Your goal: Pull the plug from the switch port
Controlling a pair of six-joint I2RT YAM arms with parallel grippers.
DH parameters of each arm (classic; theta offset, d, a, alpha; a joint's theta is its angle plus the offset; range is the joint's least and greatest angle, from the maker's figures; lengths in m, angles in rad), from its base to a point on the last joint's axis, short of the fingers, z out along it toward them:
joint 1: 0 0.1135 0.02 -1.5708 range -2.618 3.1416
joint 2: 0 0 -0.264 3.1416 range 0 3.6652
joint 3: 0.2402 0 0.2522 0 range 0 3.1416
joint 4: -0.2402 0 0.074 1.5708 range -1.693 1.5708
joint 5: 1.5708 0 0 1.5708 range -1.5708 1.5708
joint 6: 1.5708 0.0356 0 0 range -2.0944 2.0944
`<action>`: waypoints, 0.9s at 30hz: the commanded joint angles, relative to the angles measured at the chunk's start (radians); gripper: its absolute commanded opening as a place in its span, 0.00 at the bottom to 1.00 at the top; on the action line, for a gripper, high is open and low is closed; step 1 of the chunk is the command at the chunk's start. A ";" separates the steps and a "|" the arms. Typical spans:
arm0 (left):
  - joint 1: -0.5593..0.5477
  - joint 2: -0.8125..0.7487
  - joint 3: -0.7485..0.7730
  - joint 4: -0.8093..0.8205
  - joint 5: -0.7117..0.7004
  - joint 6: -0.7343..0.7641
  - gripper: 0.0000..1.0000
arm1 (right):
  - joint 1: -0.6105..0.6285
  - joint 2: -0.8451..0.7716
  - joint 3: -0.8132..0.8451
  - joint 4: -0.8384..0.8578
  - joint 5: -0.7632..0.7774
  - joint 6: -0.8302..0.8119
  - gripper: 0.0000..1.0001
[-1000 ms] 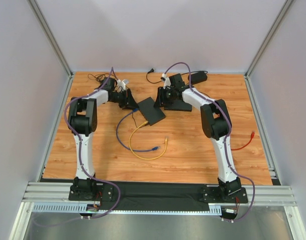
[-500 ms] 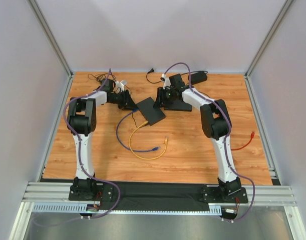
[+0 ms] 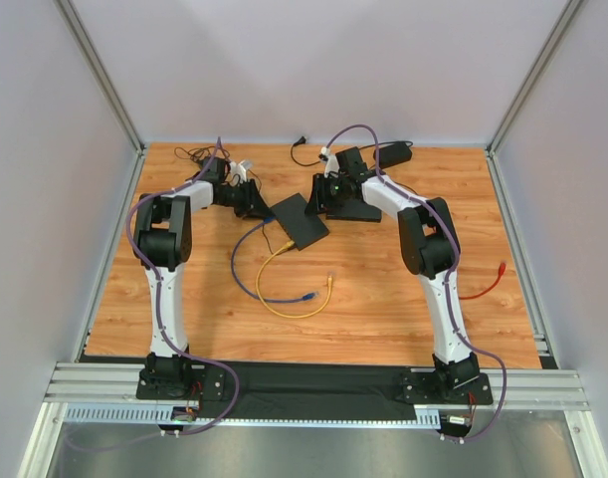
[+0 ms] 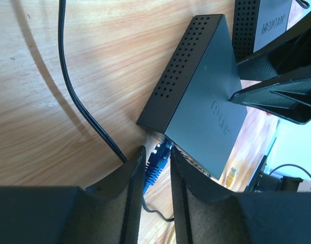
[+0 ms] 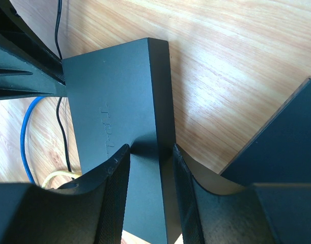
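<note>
black switch [image 3: 301, 221] lies on the wooden table [image 3: 383, 299], mid-back, between both arms. blue plug [image 4: 154, 170] is seated in the switch's side facing the left arm. left gripper [image 4: 157, 152] fingers flank the plug closely (can't tell if they actually pinch it). right gripper [image 5: 151, 152] pinches the switch's opposite edge, its body filling the gap between the fingers.

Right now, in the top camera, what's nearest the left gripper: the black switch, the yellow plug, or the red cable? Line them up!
1. black switch, just beside the left gripper.
2. yellow plug, mid-table, toward the arm bases.
3. red cable, far right edge.
</note>
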 commanded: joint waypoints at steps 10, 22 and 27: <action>-0.017 0.020 0.047 -0.044 -0.065 -0.011 0.20 | 0.026 0.030 0.049 -0.063 0.077 -0.050 0.41; -0.029 0.013 0.039 -0.091 -0.105 0.022 0.09 | 0.043 -0.056 -0.005 -0.020 0.194 -0.073 0.50; -0.031 0.007 0.030 -0.093 -0.130 0.020 0.04 | 0.092 -0.125 -0.019 -0.023 0.384 -0.142 0.51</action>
